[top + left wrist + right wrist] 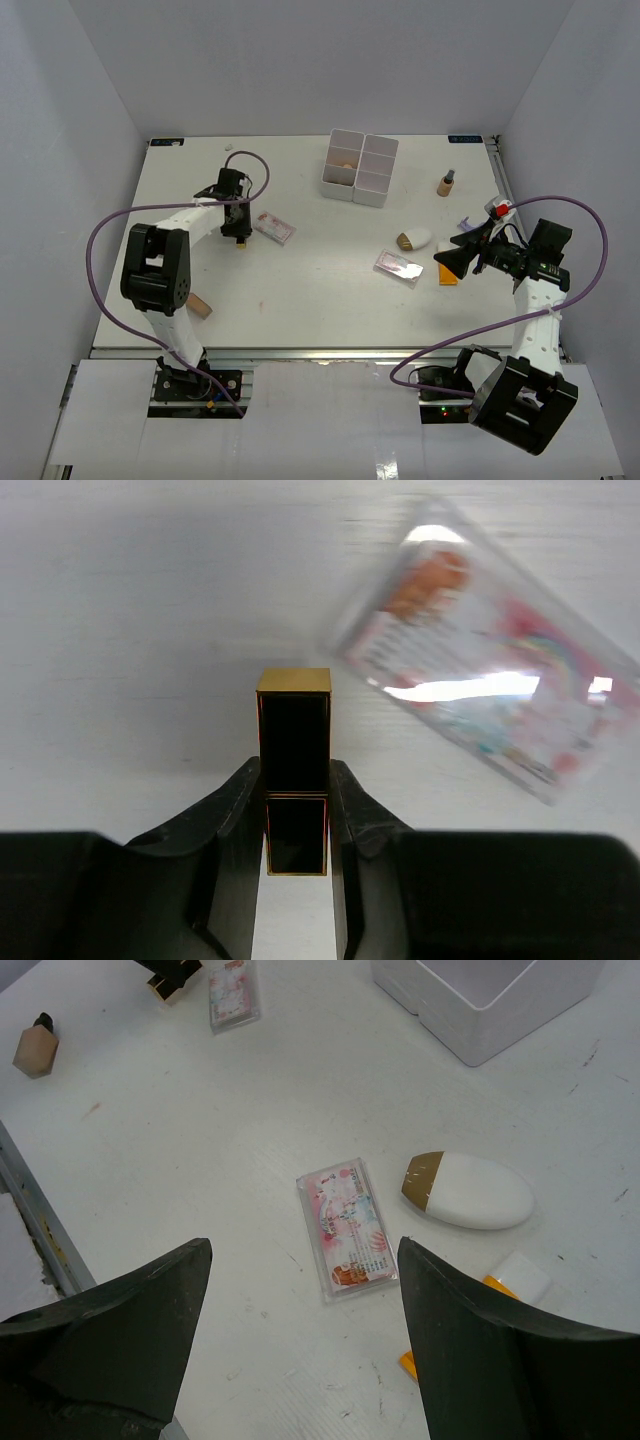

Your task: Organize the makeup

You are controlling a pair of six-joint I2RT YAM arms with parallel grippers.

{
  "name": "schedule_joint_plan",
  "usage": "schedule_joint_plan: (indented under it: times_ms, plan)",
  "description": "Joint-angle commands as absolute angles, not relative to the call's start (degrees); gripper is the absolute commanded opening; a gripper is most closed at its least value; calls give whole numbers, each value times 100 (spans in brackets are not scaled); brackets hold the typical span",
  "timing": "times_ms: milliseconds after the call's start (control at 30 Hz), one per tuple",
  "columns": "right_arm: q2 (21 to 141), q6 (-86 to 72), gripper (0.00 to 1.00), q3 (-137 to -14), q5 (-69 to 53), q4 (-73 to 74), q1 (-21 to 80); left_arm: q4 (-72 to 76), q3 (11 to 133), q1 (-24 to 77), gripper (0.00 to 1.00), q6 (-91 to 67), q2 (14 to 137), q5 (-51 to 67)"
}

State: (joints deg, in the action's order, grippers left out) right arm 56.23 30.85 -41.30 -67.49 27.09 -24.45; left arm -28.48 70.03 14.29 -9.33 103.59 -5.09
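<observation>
Top external, two pink packets (274, 228) (398, 266), one lipstick (294, 742) between left jaws

No word or number can be read here. The pink packets (347, 1222) carry bright print, but it is too small and blurred to make out.

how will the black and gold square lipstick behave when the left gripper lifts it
The black and gold square lipstick looks rigid, so it probably won't flex. Its flat sides sit between the fingers of the left gripper, so rolling seems unlikely. The smooth casing may be slippery, and the fingers hold only its near half, so it might tilt.
</observation>
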Motion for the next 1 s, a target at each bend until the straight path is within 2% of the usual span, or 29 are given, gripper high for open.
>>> schedule_joint_plan:
  times_ms: [0,267,633,967]
  plan:
    - [5528,3164,82,-4091,-6882,2751,-2487,-2661,7718,2415,5,82,9867,-314]
    - [5511,3164,81,-4087,-6908,2751,-2496,-2531,9109,3251,6,2105,10532,315]
    - [5484,3164,82,-4087,-6957,2751,-2496,-2306,10603,3287,9,4080,11743,1161]
    - [5524,3164,82,-4087,-6961,2751,-2496,-1127,10680,3287,10,4633,12299,1283]
